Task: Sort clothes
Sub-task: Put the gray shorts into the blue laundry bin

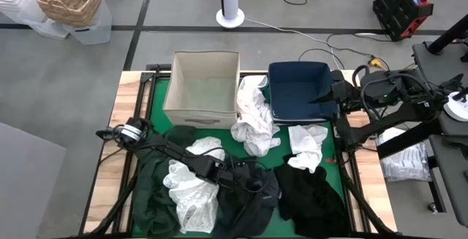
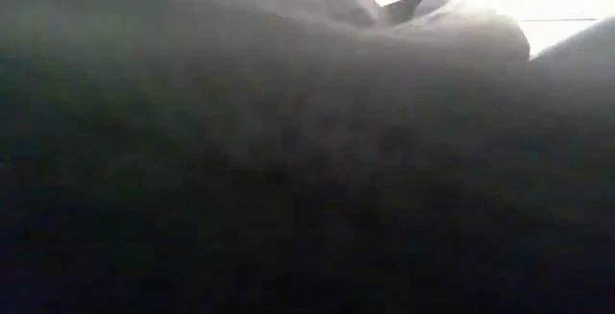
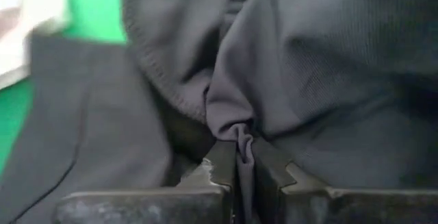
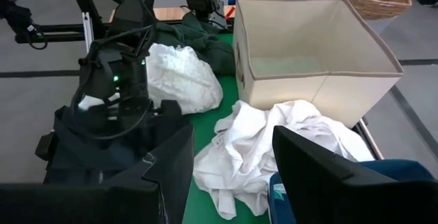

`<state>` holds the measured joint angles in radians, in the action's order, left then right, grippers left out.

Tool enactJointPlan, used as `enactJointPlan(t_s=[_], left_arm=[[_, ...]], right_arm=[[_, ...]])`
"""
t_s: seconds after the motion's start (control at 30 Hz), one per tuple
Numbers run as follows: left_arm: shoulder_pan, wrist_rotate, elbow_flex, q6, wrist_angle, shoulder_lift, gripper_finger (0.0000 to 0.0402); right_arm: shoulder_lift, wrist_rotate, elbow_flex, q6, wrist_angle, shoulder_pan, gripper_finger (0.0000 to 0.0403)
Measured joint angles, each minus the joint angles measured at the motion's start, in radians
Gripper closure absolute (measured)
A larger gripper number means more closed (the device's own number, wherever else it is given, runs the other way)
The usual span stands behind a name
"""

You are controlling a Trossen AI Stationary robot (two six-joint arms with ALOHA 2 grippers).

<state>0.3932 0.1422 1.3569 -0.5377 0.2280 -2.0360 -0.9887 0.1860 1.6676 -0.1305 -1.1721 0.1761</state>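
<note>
My left gripper (image 1: 252,179) is low over the black garment (image 1: 248,199) at the table's near middle, shut on its fabric (image 3: 287,66). Around it lie a white lacy garment (image 1: 191,188) on a dark green one (image 1: 153,191), another black garment (image 1: 313,195), a small white piece (image 1: 307,145) and a crumpled white garment (image 1: 252,118) whose upper part rests against the navy bin (image 1: 296,85). My right gripper (image 1: 330,96) hovers open at the navy bin's right rim, its fingers (image 4: 168,166) empty. Dark cloth fills the low view. My left gripper pinches a small bunched fold of the black garment (image 3: 243,138) between its two fingers (image 3: 219,166). The cloth gathers into creases that run into the gap. The rest of the garment lies on the table around the fingers.
The beige fabric box (image 1: 203,85) and the navy bin stand side by side at the table's far side. Green table cover (image 1: 333,162) shows between the garments. Cables trail near the right arm, and a plastic bag (image 1: 406,158) lies off the table's right edge.
</note>
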Motion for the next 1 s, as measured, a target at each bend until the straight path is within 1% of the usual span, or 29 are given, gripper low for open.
enactJointPlan(t_s=[0.1,0.2,0.37,0.53,0.67,0.8,0.9,1.0], left_arm=[[0.0,-0.081,0.022,0.011,-0.004,0.007,0.04],[-0.001,-0.11,0.043,0.011,0.001,0.008,0.04],[-0.004,-0.11,0.086,0.032,0.03,0.029,0.0401],[-0.017,-0.106,0.119,0.058,0.056,0.091,0.0401],[-0.03,-0.104,0.122,0.064,0.069,0.144,0.0401],[-0.04,-0.102,0.122,0.081,0.067,0.201,0.0401],[-0.049,-0.095,0.122,0.084,0.067,0.238,0.0401],[-0.052,-0.027,0.121,0.084,0.068,0.276,0.0401]], right_arm=[[0.008,0.0,0.0,-0.001,-0.001,0.0,0.0213],[0.02,0.0,0.0,-0.001,0.0,0.0,0.0213],[0.04,0.0,0.0,-0.001,0.0,0.0,0.0213],[0.059,-0.001,0.0,-0.007,0.0,0.0,0.0213],[0.067,-0.001,-0.014,-0.007,0.003,0.0,0.0213],[0.077,-0.001,-0.064,0.001,0.009,0.0,0.0213],[0.095,-0.004,-0.117,0.01,0.05,0.0,0.0213],[0.132,-0.009,-0.182,0.02,0.127,0.0,0.0213]])
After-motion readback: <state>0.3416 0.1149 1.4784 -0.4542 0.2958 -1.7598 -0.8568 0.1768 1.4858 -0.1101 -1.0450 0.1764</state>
